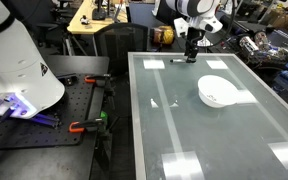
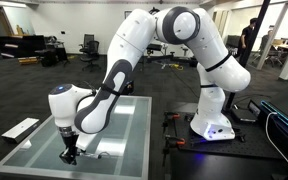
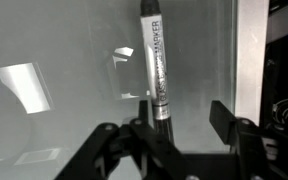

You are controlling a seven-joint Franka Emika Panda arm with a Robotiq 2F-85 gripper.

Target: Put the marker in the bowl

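Note:
The marker (image 3: 154, 70) is a dark stick with a pale printed barrel, lying flat on the glass table (image 3: 54, 120). In the wrist view my gripper (image 3: 179, 118) is open and low over it. The marker's dark end sits between the fingers, close to the left finger and clear of the right one. In both exterior views the gripper (image 1: 189, 56) (image 2: 70, 152) hangs just above the table near one end. The white bowl (image 1: 217, 92) stands apart from the gripper, nearer the table's middle. It does not show in the wrist view.
The glass table (image 1: 184, 130) reflects bright ceiling lights. Its edge runs close to the right of the gripper in the wrist view. A black bench (image 1: 44, 120) with clamps and the robot base (image 2: 212, 120) stand beside the table. Office clutter lies behind.

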